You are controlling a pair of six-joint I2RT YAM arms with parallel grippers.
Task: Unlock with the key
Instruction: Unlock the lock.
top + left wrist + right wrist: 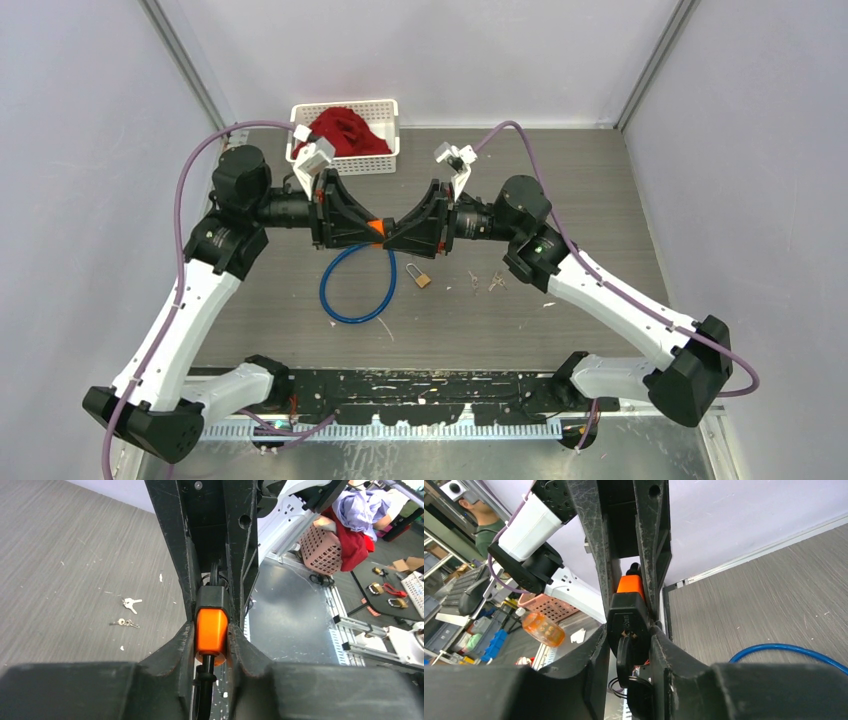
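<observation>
A cable lock with an orange section (376,226) and a black head hangs in the air between my two grippers. A separate blue cable (355,285) loops on the table below. My left gripper (212,635) is shut on the orange section (211,622). My right gripper (629,640) is shut round the black lock head (626,617). A black-headed key (624,655) sits in the lock head between the right fingers, and a second key hangs on its ring below. In the top view both grippers meet fingertip to fingertip, left (366,227) and right (392,232).
A small brass padlock (420,277) lies right of the cable loop. Two small bunches of loose keys (495,282) lie further right and show in the left wrist view (130,603). A white basket (392,106) with red cloth (345,132) stands at the back.
</observation>
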